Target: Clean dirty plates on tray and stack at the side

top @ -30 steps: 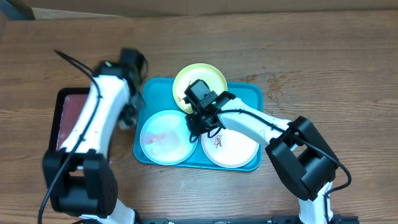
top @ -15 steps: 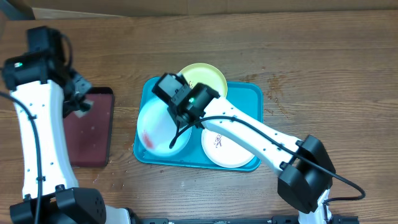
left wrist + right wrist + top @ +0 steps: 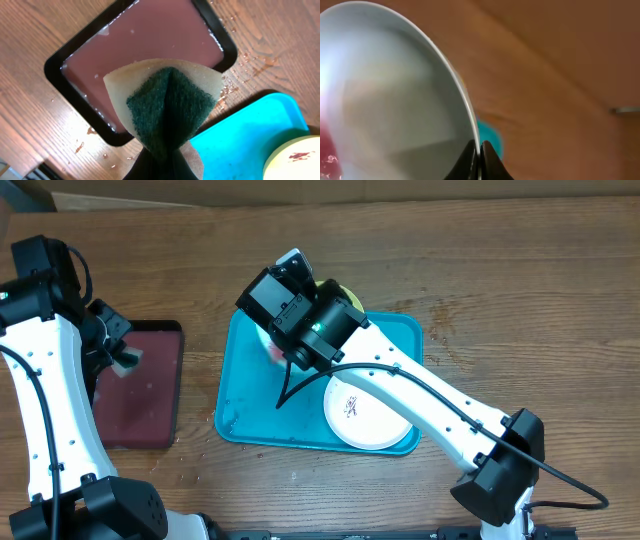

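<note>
Overhead: the white plate [image 3: 372,416] lies in the near right corner of the turquoise tray [image 3: 250,405]. The lime-green plate [image 3: 347,301] sits at the tray's far edge, mostly under my right arm [image 3: 400,385]. My left gripper [image 3: 120,356] hangs over the far left corner of the maroon tray [image 3: 145,395], by the left edge of the worktop [image 3: 500,270].

Left wrist: jaws clenched on a folded sponge [image 3: 167,100].

Right wrist: my right gripper [image 3: 480,148] pinches the rim of the pale blue plate [image 3: 395,100]. The plate is tilted steeply, with a red smear at its low edge.
</note>
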Motion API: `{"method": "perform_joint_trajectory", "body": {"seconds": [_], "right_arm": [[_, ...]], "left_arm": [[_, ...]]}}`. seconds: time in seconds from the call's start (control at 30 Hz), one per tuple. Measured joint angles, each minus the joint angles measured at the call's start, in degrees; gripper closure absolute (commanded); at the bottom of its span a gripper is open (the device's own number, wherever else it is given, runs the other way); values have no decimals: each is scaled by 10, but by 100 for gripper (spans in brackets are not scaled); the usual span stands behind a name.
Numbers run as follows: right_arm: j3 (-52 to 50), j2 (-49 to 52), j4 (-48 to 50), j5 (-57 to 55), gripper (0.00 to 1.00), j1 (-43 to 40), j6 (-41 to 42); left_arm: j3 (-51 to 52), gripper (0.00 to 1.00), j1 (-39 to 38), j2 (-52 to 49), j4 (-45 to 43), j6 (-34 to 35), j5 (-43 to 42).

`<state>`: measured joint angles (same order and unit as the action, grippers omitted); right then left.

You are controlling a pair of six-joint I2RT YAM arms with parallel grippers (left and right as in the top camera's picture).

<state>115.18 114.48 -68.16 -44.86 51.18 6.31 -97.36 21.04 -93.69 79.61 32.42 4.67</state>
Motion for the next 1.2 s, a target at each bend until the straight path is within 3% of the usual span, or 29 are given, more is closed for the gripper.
{"method": "perform_joint_trajectory", "body": {"seconds": [0.3, 0.77, 1.2], "right_arm": [[0, 0, 37, -149, 96, 50, -90], [0, 0, 58, -287, 96, 123, -111], [0, 0, 51, -217, 96, 122, -82]], "left_arm": [[38, 96, 0, 0, -24, 0, -2], [43, 96, 0, 0, -30, -11, -2], [43, 96, 0, 0, -31, -11, -2]]}}
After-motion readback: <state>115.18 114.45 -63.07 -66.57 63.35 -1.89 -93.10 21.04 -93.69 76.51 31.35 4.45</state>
